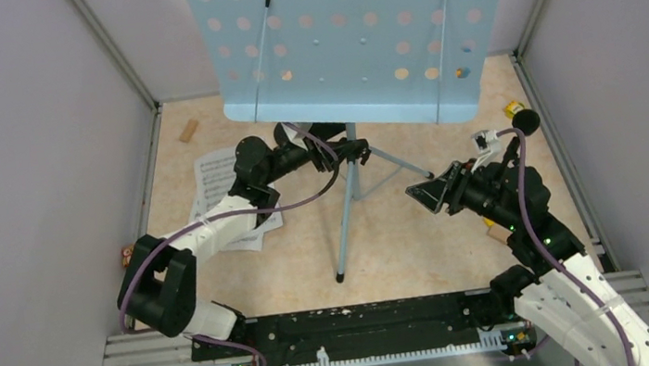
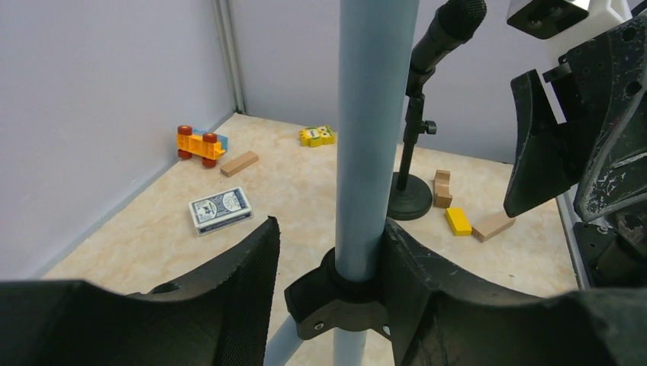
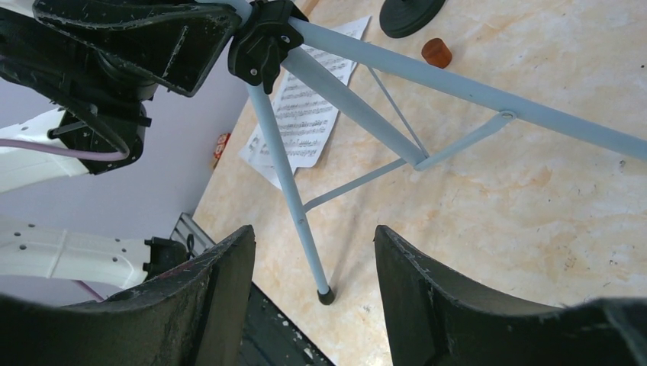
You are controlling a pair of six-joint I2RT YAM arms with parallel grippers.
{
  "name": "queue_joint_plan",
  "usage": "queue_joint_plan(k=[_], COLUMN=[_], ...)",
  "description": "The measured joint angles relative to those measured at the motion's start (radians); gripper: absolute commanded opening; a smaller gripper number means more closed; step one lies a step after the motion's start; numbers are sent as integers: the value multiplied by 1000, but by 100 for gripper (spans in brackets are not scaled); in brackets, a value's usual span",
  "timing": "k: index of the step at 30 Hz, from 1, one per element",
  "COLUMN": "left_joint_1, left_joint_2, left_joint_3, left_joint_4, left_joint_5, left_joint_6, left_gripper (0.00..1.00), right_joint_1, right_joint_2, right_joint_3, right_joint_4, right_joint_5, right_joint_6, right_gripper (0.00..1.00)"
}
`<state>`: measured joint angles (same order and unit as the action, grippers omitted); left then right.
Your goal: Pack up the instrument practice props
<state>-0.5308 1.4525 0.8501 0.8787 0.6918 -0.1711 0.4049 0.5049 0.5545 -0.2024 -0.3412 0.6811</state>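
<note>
Rack (image 1: 358, 29) stands upright mid-table on its tripod legs (image 3: 290, 175), with the blue panel up top at the far side. Left gripper (image 2: 329, 229) straddles the pole (image 2: 374, 114) right at the black collar (image 2: 336, 301) where the legs meet. One finger (image 2: 458, 305) sits against the pole and the other finger (image 2: 214, 297) has a bit of a gap, so the jaws are apart around it and not clamped. Right gripper (image 3: 313, 232) hangs spread wide with nothing in it, off to the rack's right, aimed at the legs but not touching them.

Sheet music (image 1: 224, 191) lies flat on the table left of the rack, partly under the left arm. Black mic (image 2: 450, 27) sits tilted in a holder (image 2: 408, 202) over by the right wall. Second holder (image 3: 412, 11) only shows its round base, just past the pages, with a small brown cylinder (image 3: 436, 52) next to it.

Loose bits on the floor: card box (image 2: 220, 210), toy car (image 2: 200, 145), wood block (image 2: 239, 163) and yellow block (image 2: 458, 221), the last one close to the mic's holder.
</note>
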Motion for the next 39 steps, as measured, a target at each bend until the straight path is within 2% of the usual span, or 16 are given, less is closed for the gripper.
queue_joint_plan(k=[2, 4, 7, 11, 13, 19, 25, 32, 39], left_joint_1=[0, 0, -1, -5, -5, -4, -4, -4, -4], left_joint_2=[18, 27, 32, 32, 32, 32, 24, 11, 11], left_joint_3=[15, 22, 28, 35, 43, 57, 57, 81, 81], left_joint_4=[7, 12, 11, 2, -12, -45, -72, -159, -158], left_joint_5=[16, 28, 55, 90, 101, 113, 104, 103, 104], left_joint_6=[-3, -6, -14, -12, -20, -5, 23, 70, 73], left_gripper=[55, 48, 35, 9, 0, 0, 0, 0, 0], right_joint_1=[0, 0, 0, 0, 0, 0, 24, 157, 169], right_joint_2=[0, 3, 15, 35, 48, 110, 220, 405, 518], right_joint_3=[0, 0, 0, 0, 0, -19, -76, -72, -63], right_joint_4=[0, 1, 2, 6, 20, 146, 412, 663, 793], right_joint_5=[0, 0, 0, 0, 0, 4, 50, 124, 162], right_joint_6=[0, 0, 1, 6, 18, 103, 219, 234, 247], right_gripper=[59, 59, 57, 54, 53, 53, 53, 46, 42])
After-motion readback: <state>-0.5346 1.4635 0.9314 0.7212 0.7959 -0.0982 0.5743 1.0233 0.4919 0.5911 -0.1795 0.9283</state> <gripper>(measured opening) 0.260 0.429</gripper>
